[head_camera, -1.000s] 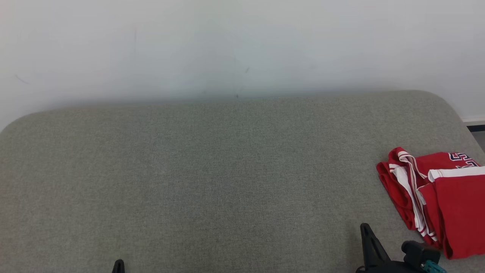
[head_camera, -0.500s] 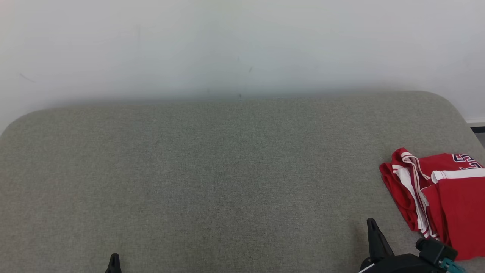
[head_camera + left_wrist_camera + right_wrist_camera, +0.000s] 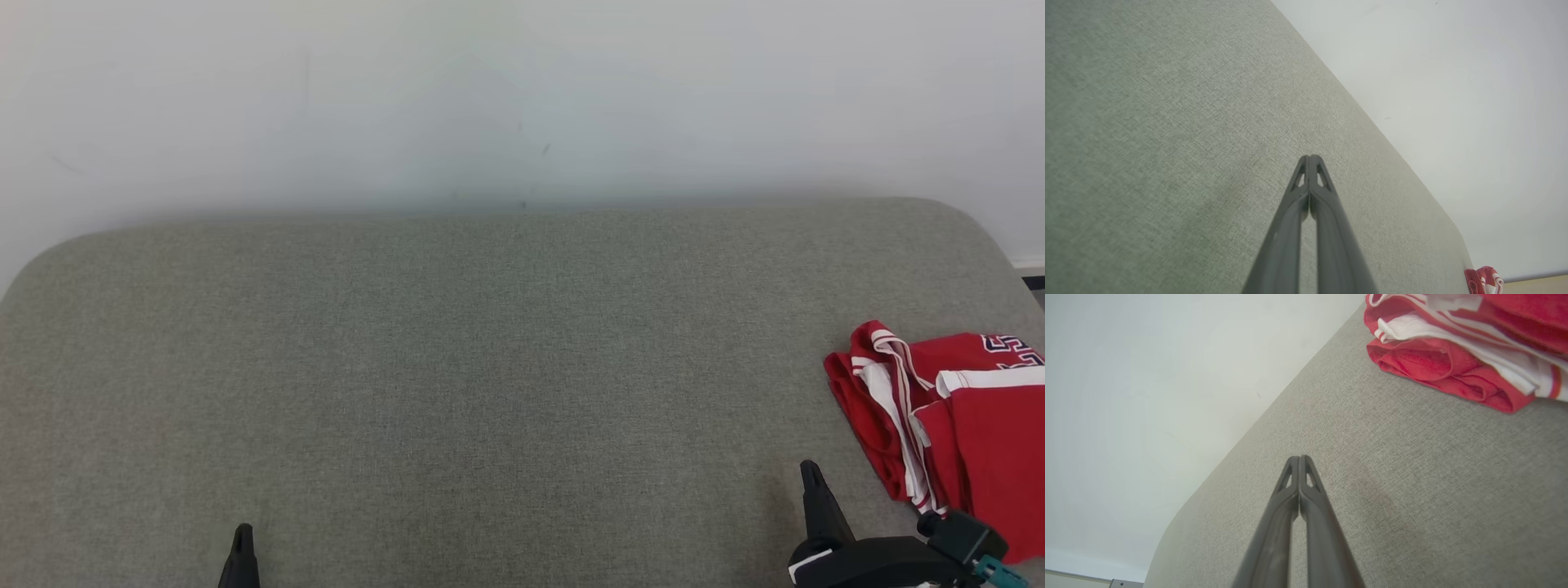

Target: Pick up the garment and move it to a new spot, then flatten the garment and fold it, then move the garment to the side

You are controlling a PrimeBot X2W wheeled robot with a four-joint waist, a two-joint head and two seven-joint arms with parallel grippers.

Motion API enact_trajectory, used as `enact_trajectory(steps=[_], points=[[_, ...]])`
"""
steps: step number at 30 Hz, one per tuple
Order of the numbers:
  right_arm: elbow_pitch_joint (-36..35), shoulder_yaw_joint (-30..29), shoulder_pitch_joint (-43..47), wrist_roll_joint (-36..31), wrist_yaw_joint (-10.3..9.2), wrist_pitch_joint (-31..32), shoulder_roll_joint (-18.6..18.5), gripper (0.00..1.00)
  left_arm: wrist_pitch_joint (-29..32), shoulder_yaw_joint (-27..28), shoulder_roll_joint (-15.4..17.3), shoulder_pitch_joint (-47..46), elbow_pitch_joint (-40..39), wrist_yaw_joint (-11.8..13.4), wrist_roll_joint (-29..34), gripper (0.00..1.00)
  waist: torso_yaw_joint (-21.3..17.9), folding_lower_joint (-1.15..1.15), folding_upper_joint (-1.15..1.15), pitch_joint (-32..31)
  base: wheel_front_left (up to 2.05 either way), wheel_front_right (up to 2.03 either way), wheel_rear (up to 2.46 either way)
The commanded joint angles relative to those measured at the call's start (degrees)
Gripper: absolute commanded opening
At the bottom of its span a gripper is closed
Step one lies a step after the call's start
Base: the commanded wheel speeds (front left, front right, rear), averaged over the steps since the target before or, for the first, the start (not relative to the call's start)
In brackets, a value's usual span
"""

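The folded garment (image 3: pixel 971 416) lies at the right edge of the grey cushion (image 3: pixel 490 367), so I judge the side move finished; my left gripper (image 3: pixel 1309 159) and right gripper (image 3: pixel 1299 459), both pinched together and empty, need only retreat

Bare test room, seemingly; grey upholstered surface (image 3: pixel 490 367); plain white wall (image 3: pixel 522 98)

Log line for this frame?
garment: folded, lying far right | left end effector: shut, empty | right end effector: shut, empty, near garment
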Motion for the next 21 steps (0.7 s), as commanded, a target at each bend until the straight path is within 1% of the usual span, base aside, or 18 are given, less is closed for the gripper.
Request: enact_trajectory(steps=[1,16,21], points=[[-1.0,-0.3,-1.3,2.1,-0.05,0.4,0.0,0.00,0.4,0.3,0.2,-1.3,-0.9,-0.3,-2.1,0.00,0.1,0.00,0.00,0.0,0.00,0.00,0.00],[-2.6,-1.1,-1.6,12.8,-0.07,3.0,0.0,0.00,2.9,0.9,0.3,-2.7,-1.7,-0.6,-12.0,0.00,0.7,0.00,0.00,0.1,0.00,0.00,0.00],[-3.0,-1.3,-1.7,15.4,-0.07,3.7,0.0,0.00,3.6,1.0,0.3,-3.1,-1.8,-0.7,-14.3,0.00,0.8,0.00,0.00,0.1,0.00,0.00,0.00]])
